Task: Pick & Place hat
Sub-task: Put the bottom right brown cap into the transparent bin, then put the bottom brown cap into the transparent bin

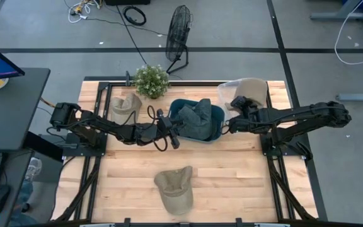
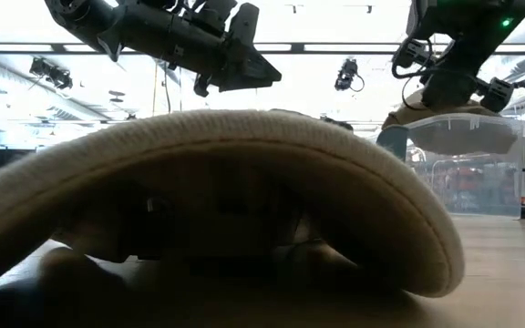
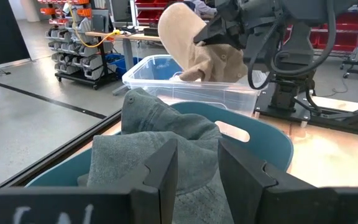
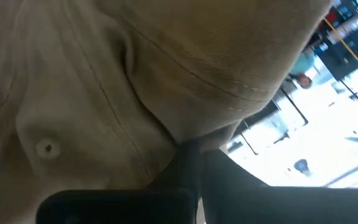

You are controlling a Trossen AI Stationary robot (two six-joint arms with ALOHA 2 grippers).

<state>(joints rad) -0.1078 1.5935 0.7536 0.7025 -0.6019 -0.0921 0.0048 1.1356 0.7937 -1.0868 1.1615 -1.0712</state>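
A grey-green hat (image 1: pixel 197 120) lies crumpled in a teal bin (image 1: pixel 218 115), also in the left wrist view (image 3: pixel 160 143). My left gripper (image 1: pixel 174 137) hovers open at the bin's left rim, its fingers (image 3: pixel 166 171) just short of that hat. My right gripper (image 1: pixel 237 104) is shut on a beige hat (image 3: pixel 191 43) over a clear plastic bin (image 3: pixel 166 81) at the table's far right. A khaki hat (image 1: pixel 175 188) rests on its brim near the table's near edge and fills the low view (image 2: pixel 217 191). Another beige hat (image 1: pixel 126 104) lies far left. My right gripper pinches a fold of the beige hat's cloth (image 4: pixel 185 127) between its two fingers (image 4: pixel 191 165), just beside a stitched edge. It comes level from the table's right side. The hat is lifted clear and hangs at the gripper (image 3: pixel 219 28) above the clear bin.
A potted plant (image 1: pixel 151 81) stands at the far edge between the far-left hat and the teal bin. The teal and clear bins sit side by side. Bare wood lies on both sides of the khaki hat. A fan (image 1: pixel 178 34) stands on the floor beyond.
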